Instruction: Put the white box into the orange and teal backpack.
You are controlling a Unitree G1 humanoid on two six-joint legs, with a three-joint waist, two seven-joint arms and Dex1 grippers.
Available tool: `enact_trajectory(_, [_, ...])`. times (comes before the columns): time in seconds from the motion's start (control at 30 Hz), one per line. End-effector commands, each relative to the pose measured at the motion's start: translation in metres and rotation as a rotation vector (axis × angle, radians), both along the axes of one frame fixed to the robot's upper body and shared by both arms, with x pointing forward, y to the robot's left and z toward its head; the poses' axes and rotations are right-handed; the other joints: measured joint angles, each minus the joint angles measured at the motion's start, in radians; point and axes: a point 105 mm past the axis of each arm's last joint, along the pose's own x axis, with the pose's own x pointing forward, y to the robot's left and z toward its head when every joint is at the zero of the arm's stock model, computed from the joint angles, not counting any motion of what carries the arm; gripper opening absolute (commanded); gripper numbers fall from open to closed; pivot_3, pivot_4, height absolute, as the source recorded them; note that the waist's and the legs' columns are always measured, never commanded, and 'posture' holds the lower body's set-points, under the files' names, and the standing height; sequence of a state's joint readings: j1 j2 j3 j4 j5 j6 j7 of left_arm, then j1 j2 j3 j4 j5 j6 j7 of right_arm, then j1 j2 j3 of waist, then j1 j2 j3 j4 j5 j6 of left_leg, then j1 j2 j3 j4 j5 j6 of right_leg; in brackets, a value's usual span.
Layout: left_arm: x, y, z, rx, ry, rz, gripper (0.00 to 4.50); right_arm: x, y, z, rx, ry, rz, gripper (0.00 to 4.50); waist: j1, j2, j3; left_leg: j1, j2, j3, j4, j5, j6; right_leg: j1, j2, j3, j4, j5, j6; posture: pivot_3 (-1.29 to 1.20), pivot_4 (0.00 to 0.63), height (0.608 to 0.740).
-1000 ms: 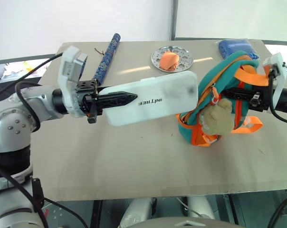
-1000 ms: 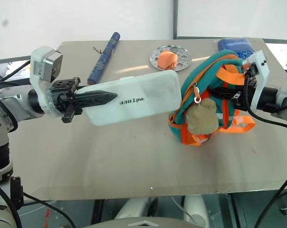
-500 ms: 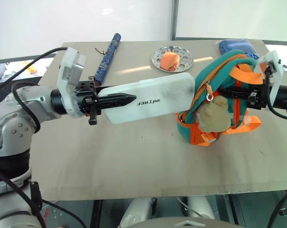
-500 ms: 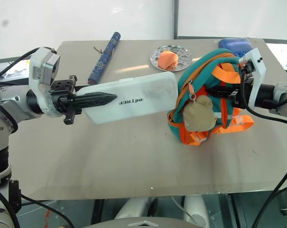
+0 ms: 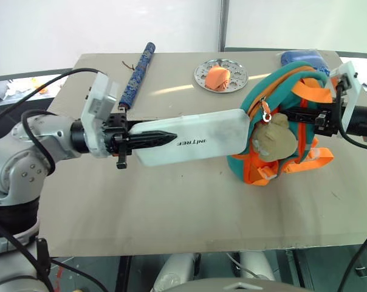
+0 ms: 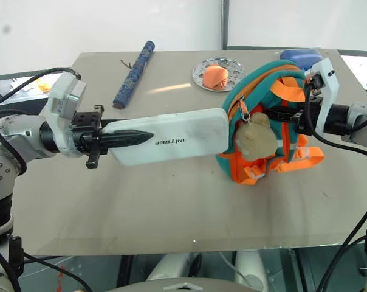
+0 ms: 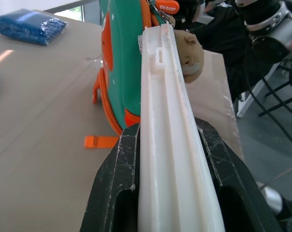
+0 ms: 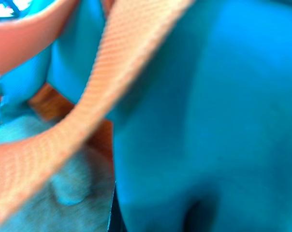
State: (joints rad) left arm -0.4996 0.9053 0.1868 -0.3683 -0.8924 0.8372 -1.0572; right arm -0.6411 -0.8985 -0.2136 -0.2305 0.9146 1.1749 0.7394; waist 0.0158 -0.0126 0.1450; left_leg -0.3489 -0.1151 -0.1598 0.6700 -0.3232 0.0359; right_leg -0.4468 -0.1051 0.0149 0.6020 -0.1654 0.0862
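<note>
Tabletop (image 5: 171, 207) — white box (image 5: 195, 137) meets backpack (image 5: 287, 131) opening.

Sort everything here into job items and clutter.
Job: white box in left gripper; orange and teal backpack held by right gripper.
Clutter: blue roll, metal plate with orange lump, blue pouch.

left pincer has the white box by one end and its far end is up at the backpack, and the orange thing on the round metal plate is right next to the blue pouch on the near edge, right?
Not the near edge: the head views show the round metal plate and blue pouch along the table's far edge. Otherwise right: left pincer holds the white box by one end, far end at the backpack.
</note>
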Motion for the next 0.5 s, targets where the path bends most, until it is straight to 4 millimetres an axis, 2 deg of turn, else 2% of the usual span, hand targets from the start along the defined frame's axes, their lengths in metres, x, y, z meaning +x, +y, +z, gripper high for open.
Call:
enact_trajectory(0.03, [0.009,-0.012,0.003,0.012,-0.077,0.047,0.73,-0.024,0.018,0.011,0.004,-0.056,0.143,0.04,0.001,0.0,0.0,0.0,0.0,0.0,0.0,0.0,0.0,0.0,0.0,0.0,0.0,0.0,0.0,0.0,0.15,0.731])
enact_trajectory(0.13, [0.011,-0.013,0.003,-0.011,-0.061,0.055,0.73,-0.033,0.021,0.008,-0.01,-0.053,0.184,0.04,-0.002,0.0,0.0,0.0,0.0,0.0,0.001,0.0,0.0,0.0,0.0,0.0,0.0,0.0,0.0,0.0,0.15,0.731])
enact_trajectory(0.33, [0.023,-0.002,-0.001,-0.017,-0.03,0.106,0.73,-0.048,0.017,0.005,-0.03,-0.066,0.241,0.04,-0.002,0.0,0.0,0.0,0.0,0.0,0.0,0.0,0.0,0.0,0.0,0.0,0.0,0.0,0.0,0.0,0.15,0.731])
enact_trajectory(0.5, [0.033,-0.013,-0.003,-0.027,-0.053,0.101,0.73,-0.065,0.024,0.01,-0.002,-0.084,0.332,0.04,0.0,0.0,0.0,0.0,0.0,0.0,0.001,0.0,0.0,0.0,0.0,-0.001,0.001,0.0,0.0,0.0,0.15,0.731])
